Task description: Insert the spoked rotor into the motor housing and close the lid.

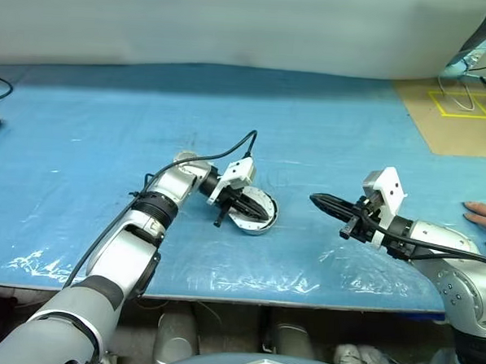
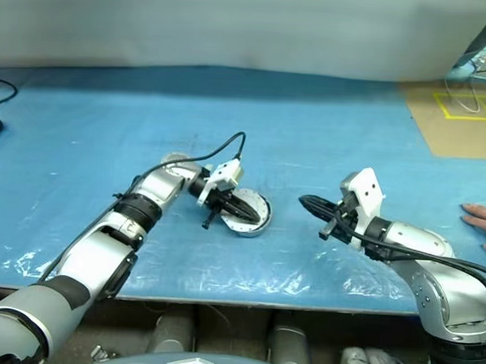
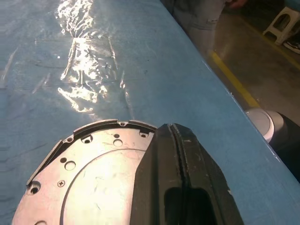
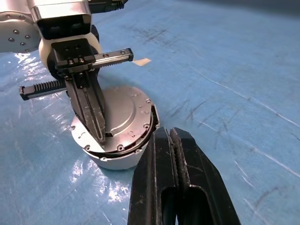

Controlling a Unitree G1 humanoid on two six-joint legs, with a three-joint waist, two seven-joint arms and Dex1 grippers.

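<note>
The motor housing (image 4: 115,159) stands near the middle of the blue-covered table (image 1: 312,104), with the lid (image 4: 123,117) lying on top of it, plain grey face up. The left claw (image 4: 101,133) has its fingers pressed together, holding nothing, tips above the lid. The right claw (image 1: 317,201) hovers well apart to the right, fingers likewise pressed together and empty; a person's hand (image 1: 485,221) lies on the table's right edge.

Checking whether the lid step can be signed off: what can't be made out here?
- Housing interior: windings and rotor covered by the lid in the right wrist view.
- Whether the lid is fully seated: its near rim is cut off by the left wrist view's edge and by the left gripper fingers.
- Person's hand: cut off by the picture edge.
</note>
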